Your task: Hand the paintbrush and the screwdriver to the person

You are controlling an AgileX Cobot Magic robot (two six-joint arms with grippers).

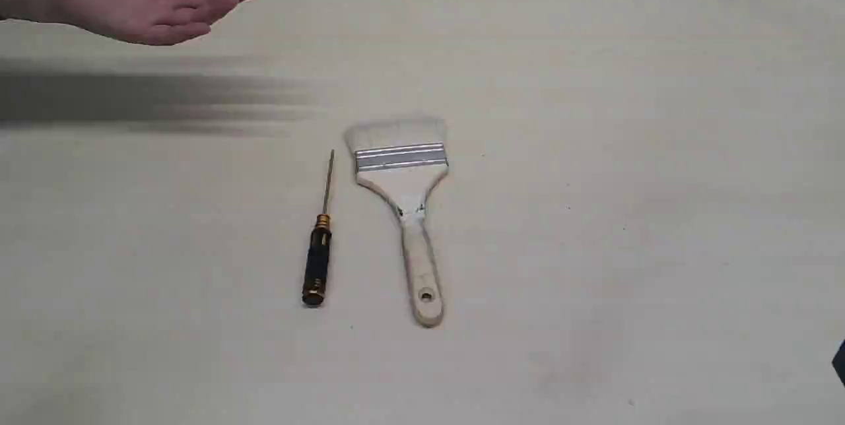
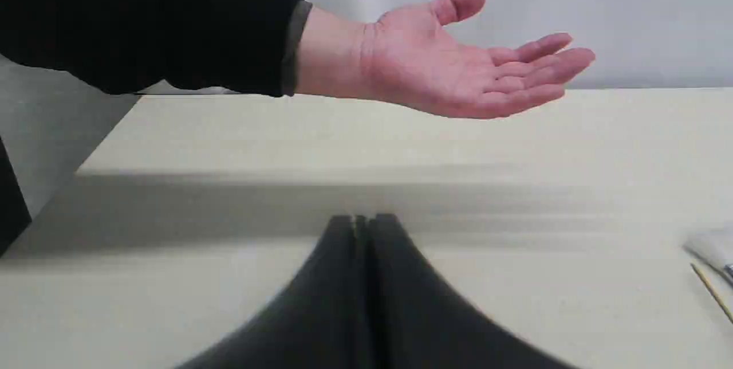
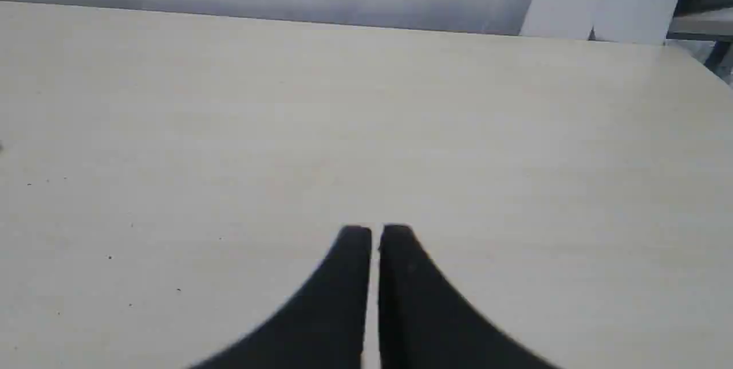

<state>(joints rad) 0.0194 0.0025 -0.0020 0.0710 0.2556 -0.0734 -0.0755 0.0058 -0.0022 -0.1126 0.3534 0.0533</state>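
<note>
Both tools are lying flat on the counter, side by side near the middle. The paintbrush has its pale bristles pointing toward the far edge and the wooden handle, with the hole in it, toward the near edge. The screwdriver is just beside it on the left, not touching and roughly parallel. Its thin shaft points away and the black handle sits nearer.

The person's hand is out at the far left corner, palm up, fingers loosely spread, held above the counter and throwing a blurry shadow. It holds nothing.

The left claw has its two dark fingers pressed together with nothing between them. It's over bare counter. From its wrist cam the hand and the dark sleeve are up ahead of it, higher than the tips. The tools are well off to the side: only the tip of the screwdriver shaft and a bit of bristle sneak in at the frame edge.

The right claw is closed down to a hairline slit, gripping nothing. Its cam takes in just pale counter and the grey wall behind.

Neither claw shows clearly in the exterior view, so I can't tell how far the right one is from the brush.
</note>
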